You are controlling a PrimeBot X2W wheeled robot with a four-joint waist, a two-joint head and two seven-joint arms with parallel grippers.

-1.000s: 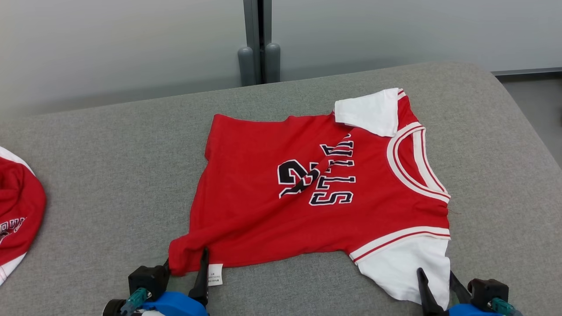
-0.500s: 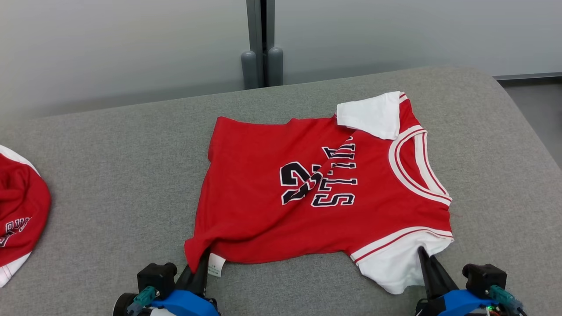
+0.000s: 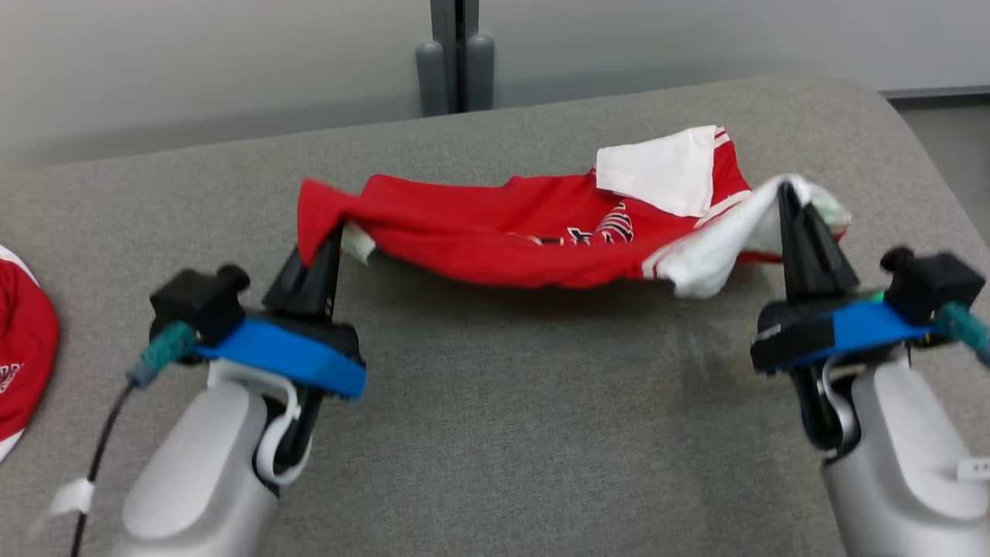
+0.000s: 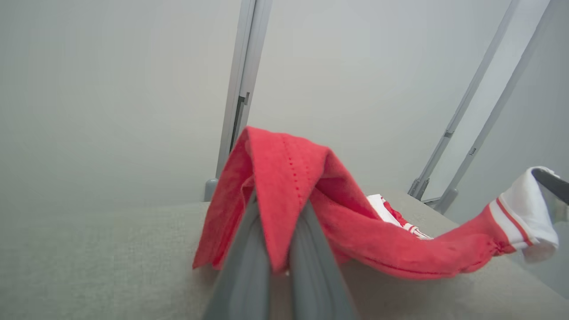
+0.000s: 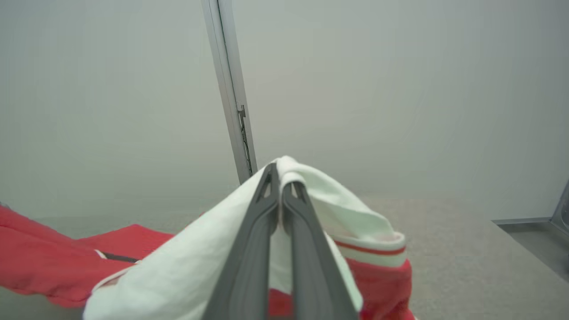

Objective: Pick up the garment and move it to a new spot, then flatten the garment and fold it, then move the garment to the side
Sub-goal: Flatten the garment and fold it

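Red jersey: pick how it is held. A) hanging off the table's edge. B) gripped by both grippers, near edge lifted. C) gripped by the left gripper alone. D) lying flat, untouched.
B: the left gripper is shut on a hem corner of the red jersey, the right gripper on its white sleeve.

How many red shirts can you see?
2. One red shirt hangs between the left claw and right claw; a second shirt lies at the table's left edge, partly cut off by the picture.
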